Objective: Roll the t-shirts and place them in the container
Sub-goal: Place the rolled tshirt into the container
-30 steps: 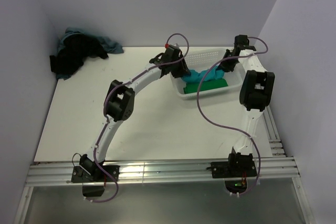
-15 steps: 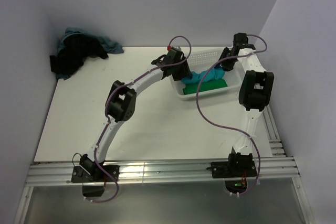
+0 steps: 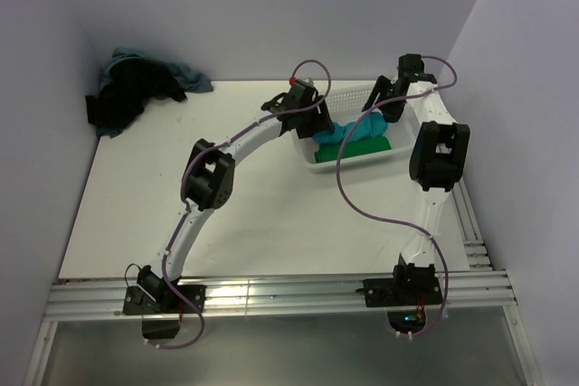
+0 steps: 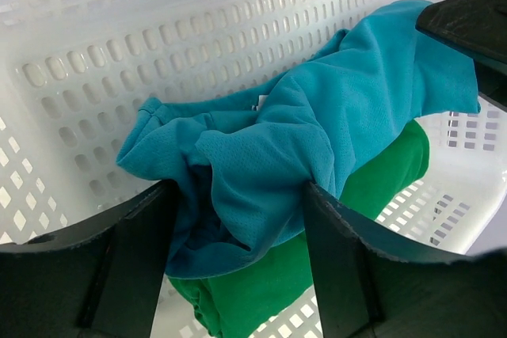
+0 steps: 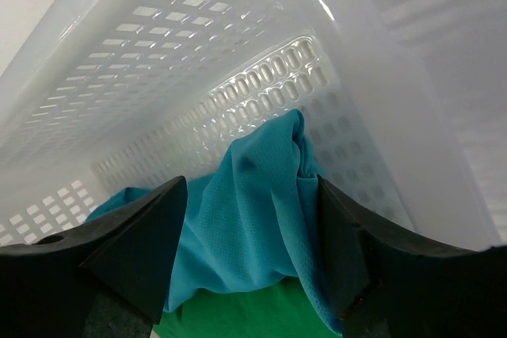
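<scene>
in the white basket (image 3: 355, 163), crumpled teal t-shirt (image 4: 317, 124) over green t-shirt (image 4: 384, 172), left gripper (image 4: 238, 195) and right gripper (image 5: 249, 187) both spread, walls close around

Left gripper (image 4: 238, 227): jaws spread wider than a second ago. Its wrist has shifted slightly at the left end of the basket (image 3: 348, 95).

Right gripper (image 5: 249, 235): jaws also wider. The wrist has barely moved above the basket's right end.

Teal t-shirt (image 4: 317, 116): no longer pinched. It lies loose between the parted fingers, on top of the green t-shirt (image 4: 380, 172).
</scene>
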